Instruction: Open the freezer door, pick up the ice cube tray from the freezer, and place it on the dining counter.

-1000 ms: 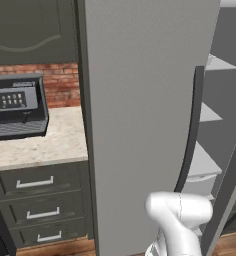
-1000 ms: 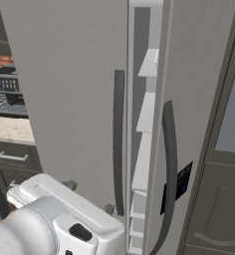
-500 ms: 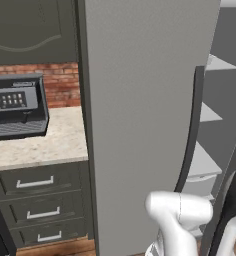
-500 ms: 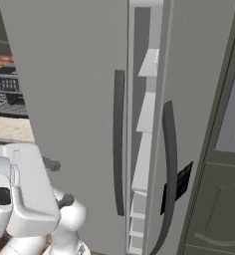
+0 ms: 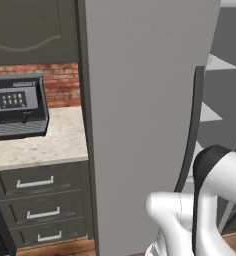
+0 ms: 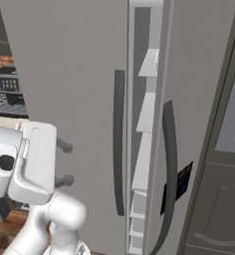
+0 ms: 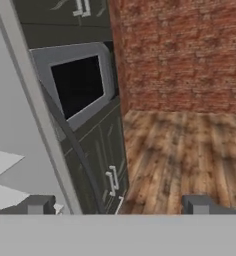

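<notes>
The freezer door point(image 6: 69, 74) is a tall grey panel that stands ajar, with its dark bar handle point(image 6: 118, 142) near its left edge. Through the gap beside it, pale shelves point(image 6: 145, 112) of the freezer show. In the left base view the closed neighbouring door point(image 5: 140, 100) carries its handle point(image 5: 192, 130), and shelves point(image 5: 215, 63) show beyond. My gripper point(image 6: 65, 163) is open and holds nothing. It hangs in front of the neighbouring door's face, left of the handle and apart from it, pointing right. The hand view has the gripper point(image 7: 119, 205) looking along the fridge front. The ice cube tray is hidden. The dining counter is out of view.
The freezer door point(image 6: 199, 74) bears a dark dispenser panel point(image 6: 176, 187) and its own handle point(image 6: 169, 164). A small beige counter point(image 5: 50, 145) with silver-handled drawers and a black appliance point(image 5: 20, 107) stands left. A wall oven point(image 7: 80, 82), brick wall point(image 7: 180, 55) and wood floor point(image 7: 180, 155) lie right.
My arm has swung up and to the left in front of the closed door left of the freezer door, and the hand now points right. The door and its gap look unchanged.
</notes>
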